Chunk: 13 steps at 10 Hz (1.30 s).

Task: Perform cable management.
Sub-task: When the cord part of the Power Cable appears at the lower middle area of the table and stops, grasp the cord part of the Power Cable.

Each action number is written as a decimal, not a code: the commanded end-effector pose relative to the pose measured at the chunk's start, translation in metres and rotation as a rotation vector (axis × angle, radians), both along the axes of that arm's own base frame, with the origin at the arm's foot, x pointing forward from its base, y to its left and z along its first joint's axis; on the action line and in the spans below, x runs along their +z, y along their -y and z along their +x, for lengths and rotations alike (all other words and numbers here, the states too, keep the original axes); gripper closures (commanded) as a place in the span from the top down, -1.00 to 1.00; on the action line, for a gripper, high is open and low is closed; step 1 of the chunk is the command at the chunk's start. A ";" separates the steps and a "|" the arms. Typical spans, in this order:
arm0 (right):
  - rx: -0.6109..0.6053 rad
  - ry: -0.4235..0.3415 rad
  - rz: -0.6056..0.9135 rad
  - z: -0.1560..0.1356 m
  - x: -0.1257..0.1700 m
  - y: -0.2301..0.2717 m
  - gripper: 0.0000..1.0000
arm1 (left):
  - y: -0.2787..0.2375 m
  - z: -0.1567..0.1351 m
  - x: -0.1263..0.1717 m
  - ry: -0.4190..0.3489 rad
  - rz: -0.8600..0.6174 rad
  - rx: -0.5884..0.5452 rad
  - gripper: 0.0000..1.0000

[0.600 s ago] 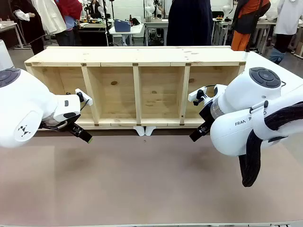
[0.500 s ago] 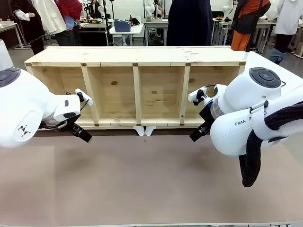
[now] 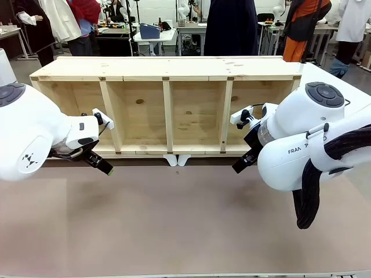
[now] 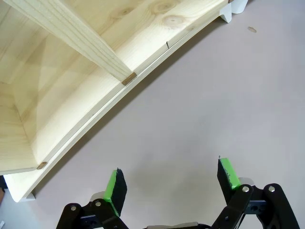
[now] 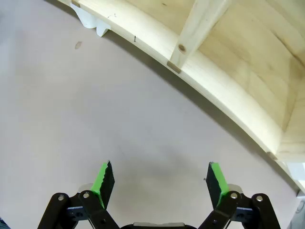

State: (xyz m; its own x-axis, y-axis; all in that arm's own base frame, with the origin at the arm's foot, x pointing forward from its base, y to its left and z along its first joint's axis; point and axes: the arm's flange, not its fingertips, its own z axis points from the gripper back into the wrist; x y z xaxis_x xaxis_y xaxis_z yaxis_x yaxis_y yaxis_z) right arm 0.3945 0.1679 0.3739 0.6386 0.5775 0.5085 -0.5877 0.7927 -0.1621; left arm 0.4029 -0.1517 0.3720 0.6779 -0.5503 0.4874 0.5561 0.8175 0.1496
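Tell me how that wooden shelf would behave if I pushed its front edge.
Probably stiff and fairly heavy: the wooden shelf is built of thick boards. Long and low, it looks unlikely to tip. On the smooth table it may slide or pivot.

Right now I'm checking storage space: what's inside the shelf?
In the shelf, both middle compartments show bare wood; the left arm and right arm cover parts of the outer two.

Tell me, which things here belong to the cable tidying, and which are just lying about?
In the job:
- left tool, open and empty
- right tool, open and empty
- probably the shelf that both tools face

Just there:
- table
- two white pieces under the shelf's front edge
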 end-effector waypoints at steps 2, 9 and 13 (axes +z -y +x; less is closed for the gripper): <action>0.000 0.000 0.001 0.000 0.000 0.000 1.00 | -0.001 0.000 0.000 -0.001 -0.002 0.003 1.00; 0.000 0.000 0.001 0.000 0.000 0.000 1.00 | -0.001 0.000 0.000 -0.001 -0.002 0.003 1.00; 0.000 0.000 0.001 0.000 0.000 0.000 1.00 | -0.001 0.000 0.000 -0.001 -0.002 0.003 1.00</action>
State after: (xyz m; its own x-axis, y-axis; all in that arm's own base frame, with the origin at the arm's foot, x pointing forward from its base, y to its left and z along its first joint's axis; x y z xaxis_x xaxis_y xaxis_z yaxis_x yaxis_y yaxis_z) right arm 0.3945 0.1679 0.3739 0.6386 0.5775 0.5085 -0.5877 0.7927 -0.1621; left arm 0.4029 -0.1517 0.3720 0.6778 -0.5505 0.4874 0.5563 0.8174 0.1497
